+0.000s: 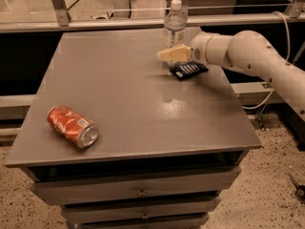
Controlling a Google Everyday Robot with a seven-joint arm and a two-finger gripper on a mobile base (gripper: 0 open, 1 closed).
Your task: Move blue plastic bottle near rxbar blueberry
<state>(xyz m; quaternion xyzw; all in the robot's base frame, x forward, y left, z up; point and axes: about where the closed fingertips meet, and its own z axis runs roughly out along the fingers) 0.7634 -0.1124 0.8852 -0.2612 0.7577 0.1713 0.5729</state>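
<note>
The blue plastic bottle (174, 25), clear with a white cap and pale label, stands upright near the table's back edge. The rxbar blueberry (189, 69), a flat dark bar with white lettering, lies just in front of it and slightly to the right. My gripper (169, 56), cream-coloured at the end of the white arm (248, 51), reaches in from the right. It sits low in front of the bottle's base, hiding the base, and just left of the bar.
An orange-red soda can (72, 126) lies on its side at the front left of the grey table (143, 128). Drawers are below the front edge. A rail and glass panel run behind the table.
</note>
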